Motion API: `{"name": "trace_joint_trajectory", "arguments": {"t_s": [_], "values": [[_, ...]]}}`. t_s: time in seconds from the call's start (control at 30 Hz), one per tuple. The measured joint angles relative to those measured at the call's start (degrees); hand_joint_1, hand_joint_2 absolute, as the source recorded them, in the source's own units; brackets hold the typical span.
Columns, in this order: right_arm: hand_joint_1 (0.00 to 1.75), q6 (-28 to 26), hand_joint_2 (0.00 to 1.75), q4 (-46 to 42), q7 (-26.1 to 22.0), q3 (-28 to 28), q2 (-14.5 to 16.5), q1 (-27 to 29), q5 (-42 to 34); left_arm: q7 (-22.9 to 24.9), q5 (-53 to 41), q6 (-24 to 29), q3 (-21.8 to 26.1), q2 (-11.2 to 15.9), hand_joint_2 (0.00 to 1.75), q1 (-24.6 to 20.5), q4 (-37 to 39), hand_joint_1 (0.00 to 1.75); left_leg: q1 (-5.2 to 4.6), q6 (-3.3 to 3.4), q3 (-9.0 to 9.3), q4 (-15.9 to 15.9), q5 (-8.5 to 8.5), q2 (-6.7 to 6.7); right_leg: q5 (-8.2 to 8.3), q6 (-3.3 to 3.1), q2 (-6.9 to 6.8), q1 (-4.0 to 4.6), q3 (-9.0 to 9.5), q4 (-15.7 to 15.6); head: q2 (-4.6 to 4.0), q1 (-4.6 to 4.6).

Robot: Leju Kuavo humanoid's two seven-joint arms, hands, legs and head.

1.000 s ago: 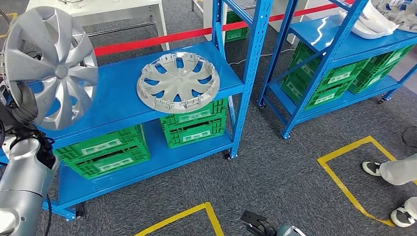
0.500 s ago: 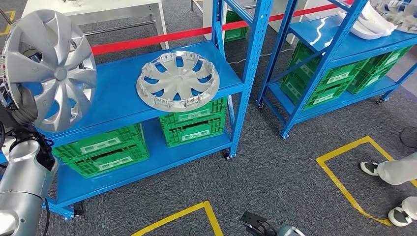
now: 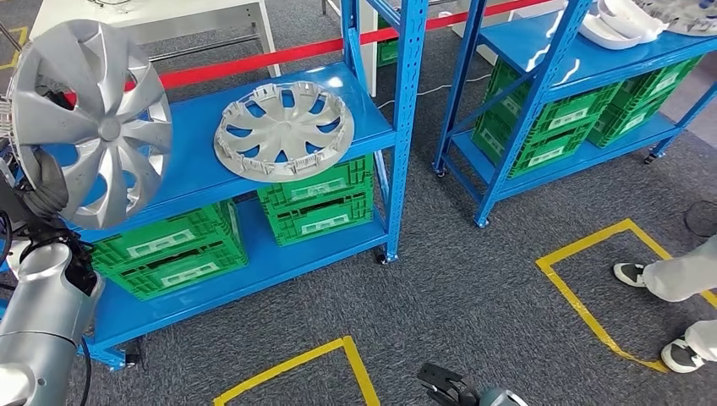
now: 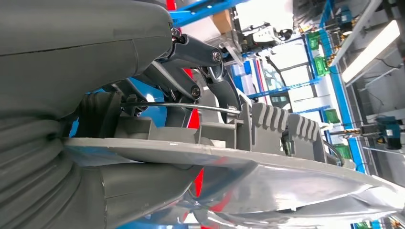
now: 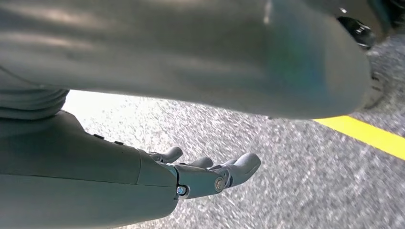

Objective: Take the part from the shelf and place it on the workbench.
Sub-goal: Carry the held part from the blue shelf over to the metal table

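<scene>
Left hand (image 3: 46, 182) grips the hubcap (image 3: 89, 118) by its rim, upright, upper left of frame, off the shelf (image 3: 194, 169). Right hand (image 5: 210, 176) hangs empty, fingers loosely apart. Keep grip firm while turning toward the surface.

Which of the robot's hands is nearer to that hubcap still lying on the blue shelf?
Left. The left hand is raised beside the shelf, gripping another hubcap, near the lying hubcap. The right hand hangs low over the floor, farther away.
</scene>
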Motion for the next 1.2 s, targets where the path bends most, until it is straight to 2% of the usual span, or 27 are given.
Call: {"name": "trace_joint_trajectory", "arguments": {"t_s": [0.03,0.07,0.13,0.2,0.23,0.27,0.33,0.37,0.4,0.43,0.47,0.5,0.57,0.6,0.63,0.7,0.73,0.77,0.8,0.87,0.9,0.93,0.97,1.03,1.1,1.13,1.2], "values": [[0.00,0.01,0.00,0.00,-0.03,0.00,0.00,0.04,-0.01,-0.01,0.04,0.07,-0.05,0.00,1.75,0.00,-0.09,1.75,-0.23,0.26,2.34,-3.54,0.74,-0.02,0.29,0.25,0.00,0.06,-0.28,0.06,0.00,0.02],[0.00,0.01,0.00,0.00,-0.08,0.00,0.00,0.06,-0.03,-0.01,0.12,0.14,-0.14,0.01,1.75,-0.01,-0.19,1.75,-0.45,0.47,3.83,-5.96,1.05,-0.06,0.60,0.56,-0.01,0.08,-0.48,0.09,0.00,0.01],[0.00,0.00,0.00,0.00,-0.17,0.00,0.00,0.09,-0.08,-0.03,0.25,0.30,-0.39,0.03,1.75,0.00,-0.38,1.75,-0.83,0.83,4.38,-7.09,1.38,-0.13,1.30,1.25,-0.04,0.08,-0.69,-0.06,0.00,0.00],[0.00,0.00,0.00,0.00,-0.27,0.00,-0.03,0.16,-0.10,-0.04,0.34,0.49,-0.67,-0.02,1.75,0.02,-0.53,1.75,-0.58,1.60,3.83,-7.46,2.16,-0.02,1.32,1.88,-0.03,0.09,-1.04,0.03,0.00,0.01],[0.00,0.17,0.00,0.00,-0.32,0.00,-0.04,0.20,-0.10,-0.04,0.38,0.56,-0.79,-0.05,1.75,0.04,-0.64,1.75,-0.41,2.07,3.44,-7.65,2.71,0.07,0.24,2.18,-0.06,0.08,-1.53,0.91,0.00,0.04],[0.00,0.38,0.00,0.00,-0.37,0.00,-0.05,0.20,-0.11,-0.03,0.42,0.60,-0.90,-0.08,1.75,0.05,-0.74,1.75,-0.24,2.47,2.92,-7.83,3.29,0.17,-1.77,2.46,-0.10,0.02,-2.37,2.97,0.00,0.10],[0.00,0.78,0.00,0.00,-0.40,0.00,-0.05,0.22,-0.11,-0.03,0.44,0.65,-1.01,-0.09,1.75,0.07,-0.89,1.75,-0.25,2.93,1.66,-7.81,4.29,0.28,-6.88,2.94,-0.19,-0.16,-4.61,9.87,0.00,0.20],[0.00,0.80,0.00,0.00,-0.39,0.00,-0.06,0.22,-0.11,-0.03,0.44,0.67,-1.03,-0.09,1.75,0.10,-0.91,1.75,-0.25,2.96,0.96,-7.75,4.79,0.30,-8.56,3.14,-0.20,-0.23,-5.48,13.35,0.00,0.22],[0.00,0.80,0.00,0.00,-0.39,0.00,-0.07,0.24,-0.11,-0.03,0.44,0.68,-1.04,-0.08,1.75,0.15,-0.91,1.75,-0.25,2.93,0.28,-7.68,5.27,0.31,-9.09,3.29,-0.22,-0.28,-5.65,15.50,0.00,0.22],[0.00,0.80,0.00,0.00,-0.39,0.00,-0.07,0.26,-0.12,-0.03,0.45,0.69,-1.05,-0.07,1.75,0.26,-0.93,1.75,-0.25,2.85,-0.37,-7.58,5.71,0.31,-8.51,3.35,-0.23,-0.32,-4.87,15.73,0.00,0.23],[0.00,0.80,0.00,0.00,-0.39,0.00,-0.07,0.25,-0.14,-0.03,0.49,0.72,-1.06,-0.04,1.75,0.40,-1.02,1.75,-0.25,2.72,-1.01,-7.46,6.14,0.30,-7.19,3.31,-0.26,-0.37,-2.97,13.81,0.00,0.24],[0.00,0.80,0.00,0.00,-0.38,0.00,-0.07,0.22,-0.15,-0.02,0.53,0.76,-1.06,-0.02,1.75,0.55,-1.16,1.75,-0.24,2.55,-1.57,-7.32,6.51,0.28,-5.83,3.16,-0.27,-0.39,-0.21,10.17,0.00,0.23],[0.00,0.80,0.00,-0.01,-0.21,0.00,-0.10,0.02,-0.20,-0.02,0.60,0.96,-1.12,0.07,1.75,0.79,-1.78,1.75,-0.31,1.97,-2.49,-7.12,7.28,0.24,-5.09,2.55,-0.25,-0.14,4.79,2.54,0.00,0.20],[0.00,0.80,0.00,-0.02,-0.07,0.00,-0.11,-0.06,-0.22,-0.02,0.60,1.04,-1.21,0.11,1.75,0.84,-2.08,1.75,-0.33,1.61,-2.71,-7.10,7.65,0.24,-5.29,2.19,-0.21,0.03,5.98,0.36,0.00,0.21],[0.00,0.80,0.00,-0.02,0.09,0.00,-0.13,-0.11,-0.25,-0.03,0.60,1.09,-1.30,0.14,1.75,0.88,-2.37,1.75,-0.34,1.21,-2.83,-7.20,8.05,0.24,-5.53,1.84,-0.18,0.24,6.21,-0.47,0.00,0.21],[0.00,0.75,0.00,-0.02,0.21,0.00,-0.16,-0.09,-0.43,-0.05,0.59,1.10,-1.44,0.17,1.75,0.96,-2.80,1.75,-0.22,0.47,-2.91,-7.44,8.66,0.25,-4.74,1.14,-0.19,0.26,5.76,-0.70,0.00,0.26],[0.00,0.73,0.00,-0.02,0.20,0.00,-0.18,-0.09,-0.54,-0.06,0.60,1.10,-1.45,0.21,1.75,1.05,-3.02,1.75,-0.16,0.14,-3.22,-7.13,8.12,0.23,-4.20,0.76,-0.23,0.15,5.46,-0.84,0.00,0.23],[0.00,0.70,0.00,-0.02,0.16,0.00,-0.20,-0.10,-0.66,-0.06,0.60,1.11,-1.47,0.26,1.75,1.12,-3.23,1.75,-0.13,-0.12,-3.77,-5.88,6.61,0.21,-3.58,0.37,-0.29,-0.01,5.07,-1.06,0.00,0.17],[0.00,0.69,0.00,-0.02,0.14,0.00,-0.21,-0.10,-0.73,-0.06,0.61,1.11,-1.49,0.31,1.75,1.19,-3.40,1.75,-0.08,-0.35,-4.59,-3.50,4.25,0.19,-2.93,0.07,-0.34,-0.16,4.56,-1.24,0.00,0.11],[0.00,0.69,0.00,-0.02,0.15,0.00,-0.22,-0.07,-0.78,-0.07,0.61,1.11,-1.51,0.35,1.75,1.38,-3.61,1.75,-0.08,-0.72,-6.40,3.85,-0.91,0.16,-1.84,-0.22,-0.36,-0.14,3.24,-1.23,0.00,0.02],[0.00,0.69,0.00,-0.02,0.15,0.00,-0.22,-0.03,-0.78,-0.06,0.61,1.11,-1.52,0.36,1.75,1.52,-3.66,1.75,-0.08,-0.85,-6.82,6.94,-2.15,0.16,-1.32,-0.23,-0.36,-0.13,2.55,-1.17,0.00,0.02],[0.00,0.69,0.00,-0.02,0.15,0.00,-0.22,0.02,-0.79,-0.06,0.61,1.12,-1.53,0.37,1.75,1.67,-3.69,1.75,-0.08,-0.90,-6.56,8.59,-2.23,0.16,-0.81,-0.18,-0.35,-0.12,1.82,-1.09,0.00,0.02],[0.00,0.69,0.00,-0.02,0.14,0.00,-0.22,0.07,-0.79,-0.05,0.61,1.11,-1.55,0.38,1.75,1.78,-3.74,1.75,-0.07,-0.89,-5.31,8.07,-1.19,0.17,-0.32,-0.07,-0.34,-0.14,1.09,-0.94,0.00,0.02],[0.00,0.69,0.00,-0.02,0.14,0.00,-0.22,0.13,-0.87,-0.04,0.61,1.11,-1.63,0.38,1.75,1.84,-4.03,1.75,-0.06,-0.74,-0.55,2.08,0.91,0.17,0.53,0.33,-0.32,-0.21,-0.31,-0.50,0.00,0.03],[0.00,0.69,0.00,-0.02,0.09,0.00,-0.25,0.13,-1.01,-0.05,0.61,1.12,-1.91,0.34,1.75,1.80,-4.51,1.75,-0.28,-0.35,4.00,-4.75,0.64,0.00,1.29,0.94,-0.31,-0.10,-1.26,-0.12,0.00,0.06],[0.00,0.69,0.00,-0.02,0.06,0.00,-0.28,0.13,-1.05,-0.06,0.61,1.13,-2.08,0.32,1.75,1.77,-4.68,1.75,-0.39,-0.04,4.96,-6.49,0.06,-0.10,1.73,1.24,-0.30,0.00,-1.51,-0.10,0.00,0.08],[0.00,0.69,0.00,-0.02,0.03,0.00,-0.36,0.25,-1.13,-0.07,0.61,1.16,-2.32,0.26,1.75,1.77,-4.78,1.75,-0.55,0.87,4.71,-6.94,0.48,-0.17,2.76,1.88,-0.27,0.09,-1.77,-0.41,0.00,0.11]]}}
